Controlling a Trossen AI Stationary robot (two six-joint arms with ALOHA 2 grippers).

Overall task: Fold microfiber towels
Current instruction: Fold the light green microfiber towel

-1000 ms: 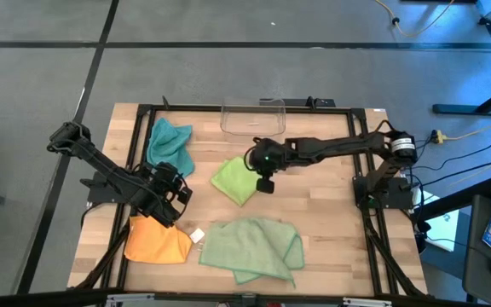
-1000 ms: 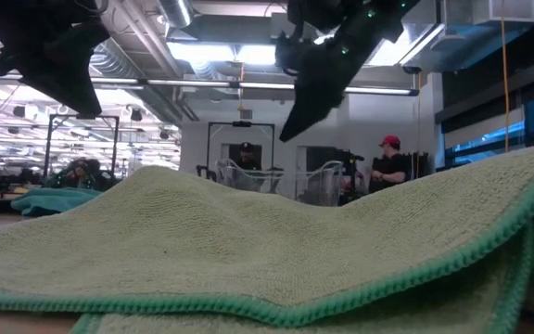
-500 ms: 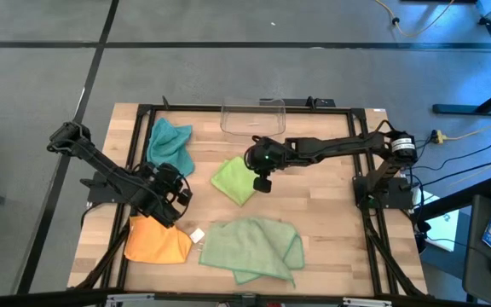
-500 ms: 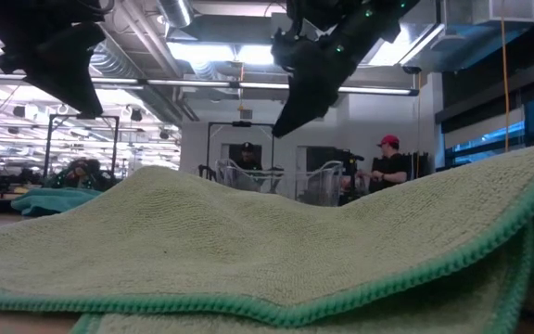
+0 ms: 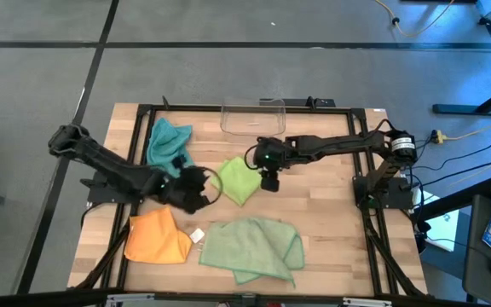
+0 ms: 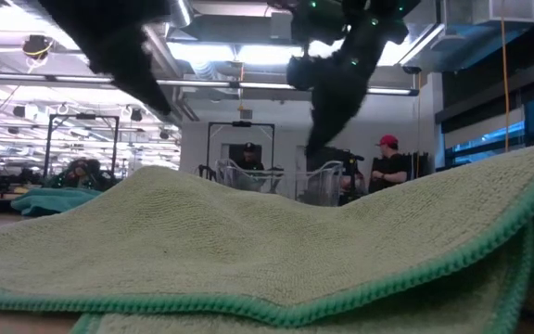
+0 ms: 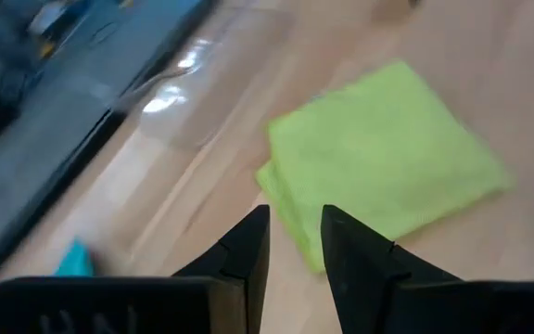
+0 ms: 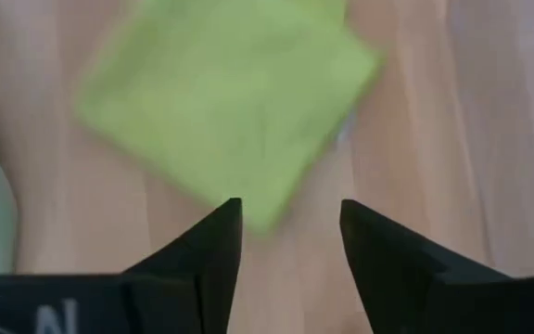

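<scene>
The lime green towel (image 5: 235, 179) (image 7: 387, 172) (image 8: 221, 93) lies folded flat at the table's middle. My right gripper (image 5: 269, 180) (image 8: 290, 227) hangs open well above the table at that towel's right corner, nothing between its fingers. My left gripper (image 5: 198, 189) (image 7: 295, 246) hovers to the left of the lime towel, pointing at it, its fingers a narrow gap apart and empty. The teal towel (image 5: 169, 141) lies crumpled at the far left. The orange towel (image 5: 156, 240) lies folded at the near left. The pale sage towel (image 5: 251, 247) (image 6: 248, 250) lies rumpled at the near middle.
A clear plastic bin (image 5: 252, 116) stands at the table's far edge, beyond the lime towel. A small white tag (image 5: 198, 234) lies between the orange and sage towels. Bare wood shows right of the lime towel. People stand in the room behind the table.
My left gripper has swung toward the table's right, from above the orange towel to just beside the lime towel, rolling its wrist as it went. My right gripper has opened and tipped slightly at the lime towel's right corner. The towels lie as before.
</scene>
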